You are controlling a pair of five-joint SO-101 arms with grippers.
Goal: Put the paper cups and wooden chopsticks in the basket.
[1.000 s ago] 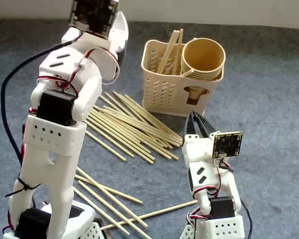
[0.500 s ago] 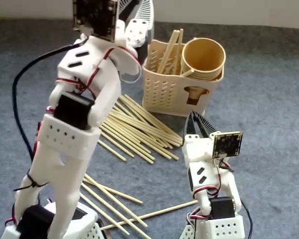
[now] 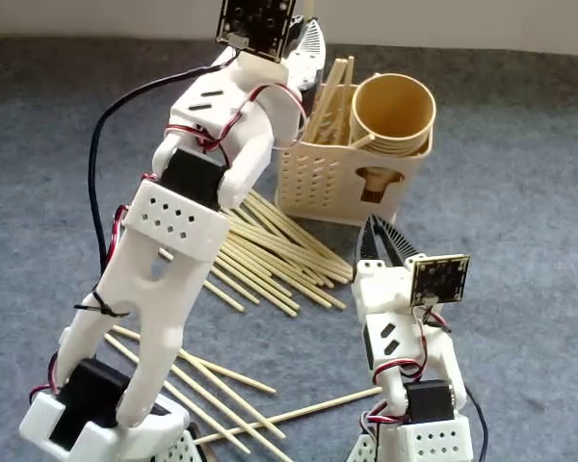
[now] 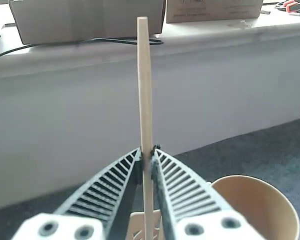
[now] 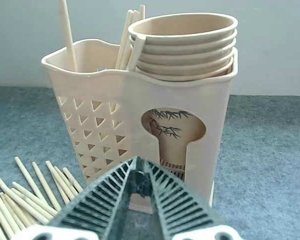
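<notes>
The beige basket (image 3: 347, 178) holds a stack of paper cups (image 3: 393, 114) and several wooden chopsticks (image 3: 329, 96). My left gripper (image 3: 308, 48) hangs over the basket's back left corner. In the left wrist view this gripper (image 4: 147, 152) is shut on one upright chopstick (image 4: 144, 75), with a cup (image 4: 255, 200) just below. A pile of loose chopsticks (image 3: 270, 250) lies on the grey cloth in front of the basket. My right gripper (image 3: 380, 245) is shut and empty, low in front of the basket (image 5: 105, 125) and its cups (image 5: 185, 45).
More loose chopsticks (image 3: 222, 385) lie scattered between the two arm bases at the front. The left arm's long white links cross over the pile. A pale wall runs behind the basket. Bare grey cloth (image 3: 520, 221) spreads to the right.
The left arm has swung right from the table's left side, bringing its gripper and chopstick over the basket's back left corner. The right arm has not moved.
</notes>
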